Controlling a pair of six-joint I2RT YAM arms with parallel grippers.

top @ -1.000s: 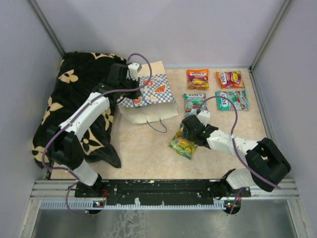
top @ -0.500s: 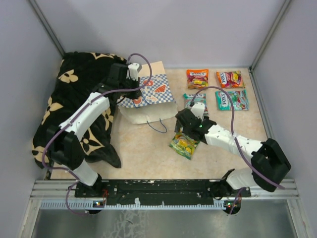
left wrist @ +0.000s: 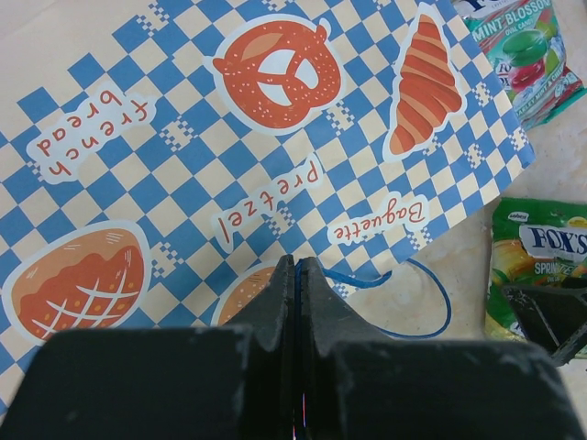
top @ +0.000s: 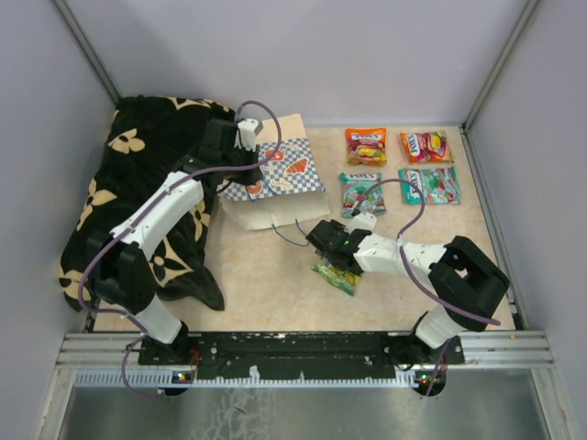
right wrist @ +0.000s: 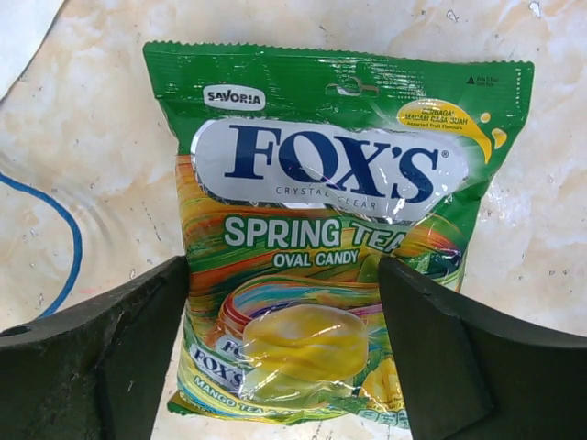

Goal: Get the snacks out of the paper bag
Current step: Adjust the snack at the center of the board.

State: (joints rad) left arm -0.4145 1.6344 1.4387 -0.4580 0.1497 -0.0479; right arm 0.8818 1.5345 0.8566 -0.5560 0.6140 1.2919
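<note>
From right wrist alone, green packet (right wrist: 321,183) seems ungripped.

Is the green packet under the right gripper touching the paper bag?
Apart. Right wrist view shows bare table between the green packet and the paper bag.

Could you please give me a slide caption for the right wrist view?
Right wrist view: the open right gripper straddles a green Spring Tea candy packet lying flat on the beige table.
</note>
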